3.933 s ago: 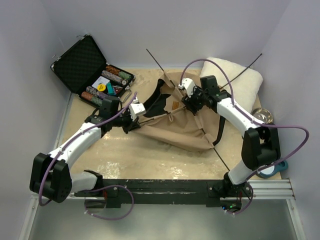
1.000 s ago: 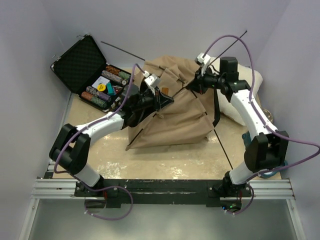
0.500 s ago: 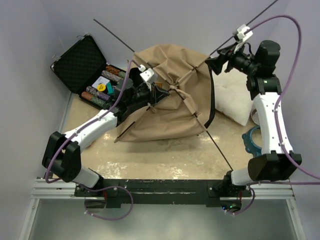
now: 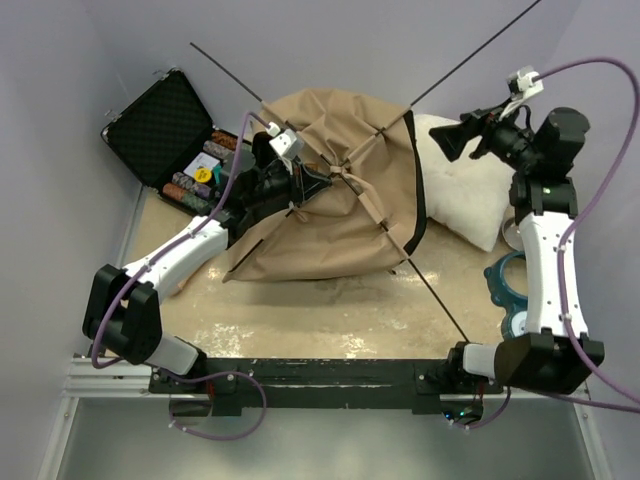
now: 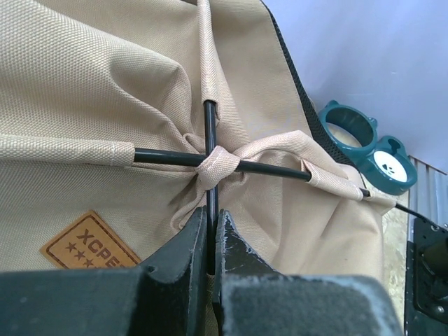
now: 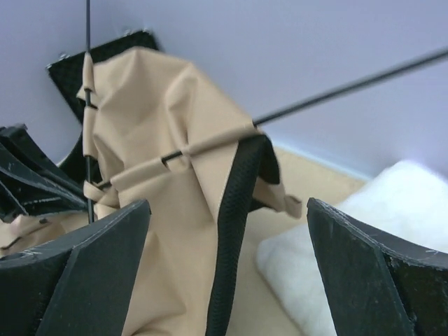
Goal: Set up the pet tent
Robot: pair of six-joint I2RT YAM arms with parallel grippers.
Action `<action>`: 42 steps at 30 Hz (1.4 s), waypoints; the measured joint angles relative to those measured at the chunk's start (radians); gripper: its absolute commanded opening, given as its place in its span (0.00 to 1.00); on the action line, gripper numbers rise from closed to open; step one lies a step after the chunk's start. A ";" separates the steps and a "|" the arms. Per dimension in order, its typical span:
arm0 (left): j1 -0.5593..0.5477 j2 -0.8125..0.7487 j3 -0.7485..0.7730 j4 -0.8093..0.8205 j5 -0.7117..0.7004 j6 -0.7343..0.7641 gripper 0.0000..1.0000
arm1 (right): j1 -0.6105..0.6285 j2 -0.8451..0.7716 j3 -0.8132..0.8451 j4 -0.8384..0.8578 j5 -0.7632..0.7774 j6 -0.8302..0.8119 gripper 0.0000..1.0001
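Note:
The tan pet tent (image 4: pixel 330 215) stands raised in the middle of the table, its two black poles (image 4: pixel 470 55) crossing near its top. My left gripper (image 4: pixel 318 181) is shut on one pole just below the crossing, where a tan loop ties the poles (image 5: pixel 212 166). The brown patch (image 5: pixel 87 241) sits left of my fingers. My right gripper (image 4: pixel 450 135) is open and empty, held in the air to the right of the tent, apart from it. In the right wrist view the tent's black edge (image 6: pixel 234 210) hangs between my fingers, farther off. The pompom is hidden.
An open black case (image 4: pixel 165 125) with chips stands at the back left. A white fluffy cushion (image 4: pixel 460 195) lies right of the tent. A teal bear-shaped dish (image 4: pixel 510 290) sits at the right edge, also in the left wrist view (image 5: pixel 367 143).
The tent was lifted from flat to raised. My right gripper let go of its pole and drew back to the right, open. My left gripper stays shut on its pole.

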 measured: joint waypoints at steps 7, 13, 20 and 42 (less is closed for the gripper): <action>0.000 -0.002 0.000 0.037 0.047 -0.011 0.00 | 0.002 0.129 -0.119 0.150 -0.075 0.134 0.98; 0.000 -0.002 0.000 0.044 0.072 -0.027 0.00 | 0.009 0.160 -0.137 0.341 -0.144 0.253 0.98; 0.000 -0.002 0.000 0.050 0.098 -0.045 0.00 | 0.066 0.174 -0.142 0.458 -0.156 0.301 0.98; 0.000 -0.024 0.000 0.069 0.140 -0.068 0.00 | 0.066 0.231 -0.175 0.497 -0.179 0.313 0.02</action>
